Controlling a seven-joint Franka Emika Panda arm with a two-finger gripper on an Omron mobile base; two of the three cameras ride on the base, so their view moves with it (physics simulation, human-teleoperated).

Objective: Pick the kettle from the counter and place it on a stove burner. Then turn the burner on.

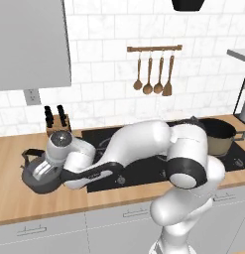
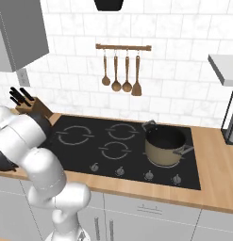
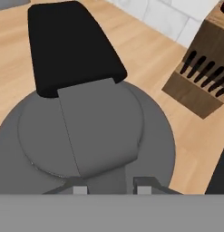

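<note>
The dark grey kettle (image 1: 32, 179) stands on the wooden counter (image 1: 15, 201), left of the black cooktop (image 1: 144, 168). My arm reaches low to the left, and the gripper (image 1: 43, 172) sits right on top of the kettle. In the hand view the kettle's (image 3: 22, 149) lid lies just below the hand. Its black handle (image 3: 68, 45) reaches up and away from the two fingertips, which are apart. The stove burner (image 2: 73, 135), the largest grey ring, lies at the cooktop's left side with nothing on it.
A brown pot (image 2: 165, 146) with side handles stands on the cooktop's right side. A wooden knife block (image 1: 58, 124) stands behind the kettle by the tiled wall. Knobs (image 2: 120, 172) line the cooktop's front edge. Wooden utensils (image 1: 153, 74) hang on a wall rail.
</note>
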